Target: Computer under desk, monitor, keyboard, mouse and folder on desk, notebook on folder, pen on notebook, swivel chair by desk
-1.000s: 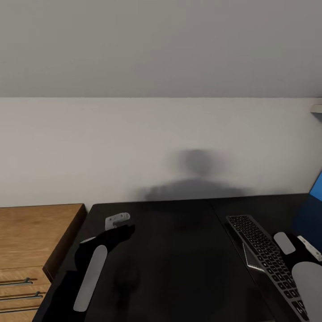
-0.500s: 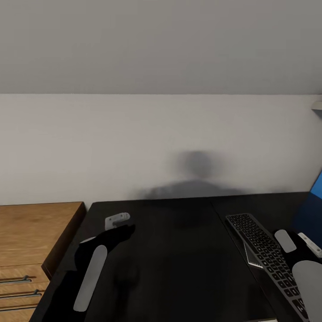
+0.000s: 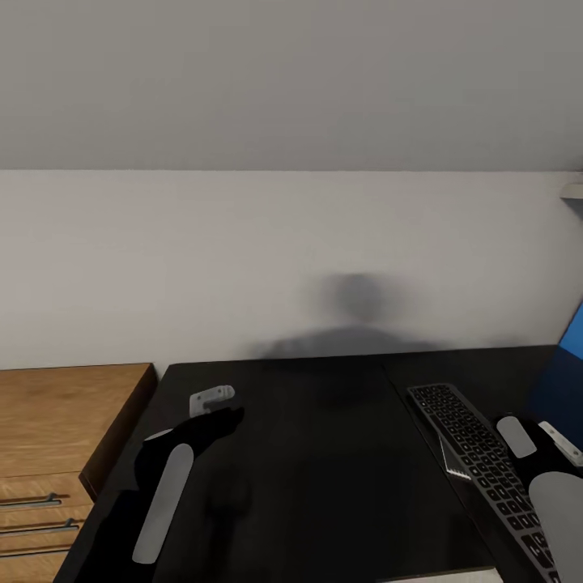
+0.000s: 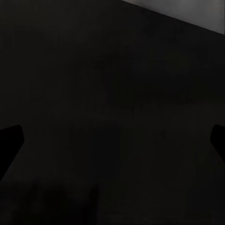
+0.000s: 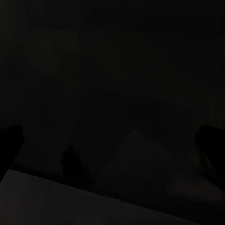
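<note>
The grey keyboard (image 3: 479, 461) lies at an angle on the right part of the black desk (image 3: 324, 453). A small pale wedge (image 3: 451, 463) shows at its near-left side. My right arm (image 3: 555, 486) reaches over the keyboard's right end. The monitor's blue edge (image 3: 573, 338) shows at the far right. My left arm (image 3: 166, 494) hangs over the desk's left part. The left gripper (image 4: 112, 140) stands open over the dark desk top, its fingertips (image 4: 10, 143) far apart. The right gripper (image 5: 110, 140) is open too, above a dark surface. Mouse, folder and pen are out of view.
A wooden drawer cabinet (image 3: 65, 421) stands against the desk's left side. A pale wall (image 3: 291, 259) runs behind the desk, with a shelf corner (image 3: 573, 194) at the upper right. A pale surface shows past the desk's front edge.
The whole picture has shifted slightly upward, so the camera moved; the desk's front edge now shows at the bottom. Both arms keep their places in the view.
</note>
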Robot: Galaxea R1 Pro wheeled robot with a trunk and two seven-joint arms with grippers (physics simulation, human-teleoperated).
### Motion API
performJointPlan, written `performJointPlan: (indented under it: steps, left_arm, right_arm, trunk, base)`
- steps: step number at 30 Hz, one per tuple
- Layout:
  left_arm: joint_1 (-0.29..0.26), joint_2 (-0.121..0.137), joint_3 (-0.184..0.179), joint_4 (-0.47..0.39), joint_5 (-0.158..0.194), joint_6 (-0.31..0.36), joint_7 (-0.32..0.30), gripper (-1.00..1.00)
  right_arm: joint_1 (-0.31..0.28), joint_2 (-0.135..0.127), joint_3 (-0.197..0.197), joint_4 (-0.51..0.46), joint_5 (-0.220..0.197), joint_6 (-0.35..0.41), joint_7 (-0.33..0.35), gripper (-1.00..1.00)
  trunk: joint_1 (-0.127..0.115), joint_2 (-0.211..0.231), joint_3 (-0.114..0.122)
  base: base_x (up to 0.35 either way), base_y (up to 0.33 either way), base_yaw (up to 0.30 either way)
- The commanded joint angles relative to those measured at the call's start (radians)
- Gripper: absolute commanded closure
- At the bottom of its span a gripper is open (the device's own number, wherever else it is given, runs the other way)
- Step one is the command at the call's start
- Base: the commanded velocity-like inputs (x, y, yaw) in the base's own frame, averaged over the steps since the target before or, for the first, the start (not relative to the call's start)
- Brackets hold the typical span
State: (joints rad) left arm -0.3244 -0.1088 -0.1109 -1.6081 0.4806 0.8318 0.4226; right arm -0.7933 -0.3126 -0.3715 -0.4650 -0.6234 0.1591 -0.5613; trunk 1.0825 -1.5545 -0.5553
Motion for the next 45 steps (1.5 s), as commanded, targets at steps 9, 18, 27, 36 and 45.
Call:
performJointPlan:
  steps: [9,18,27,36,45]
  left_arm:
    - [-0.001,0.000,-0.002,-0.001,0.010,0.003,0.009,-1.00]
    - [-0.001,0.000,-0.003,-0.001,0.011,0.003,0.009,-1.00]
    - [-0.001,0.000,-0.003,-0.001,0.011,0.002,0.009,-1.00]
    - [-0.001,0.000,-0.003,-0.001,0.010,0.001,0.010,-1.00]
    - [-0.001,0.000,-0.003,0.002,0.011,0.001,0.010,-1.00]
  right_arm:
    - [0.000,0.000,-0.004,0.040,-0.018,0.005,-0.006,-1.00]
    - [0.000,0.001,-0.003,0.040,-0.018,0.005,-0.006,-1.00]
    - [0.000,0.001,-0.002,0.040,-0.018,0.005,-0.006,-1.00]
    - [0.000,0.003,-0.001,0.040,-0.016,0.005,-0.006,-1.00]
    - [0.000,0.003,-0.001,0.040,-0.016,0.005,-0.006,-1.00]
  trunk:
    - [0.000,0.000,-0.001]
    - [0.000,0.000,-0.001]
    - [-0.008,0.014,0.005]
    - [-0.019,0.035,0.014]
    - [-0.034,0.063,0.027]
  base:
    - [-0.095,0.085,0.000]
    - [-0.014,0.070,0.000]
    - [0.000,0.009,0.000]
    - [0.000,0.000,0.000]
    - [0.000,0.000,0.000]
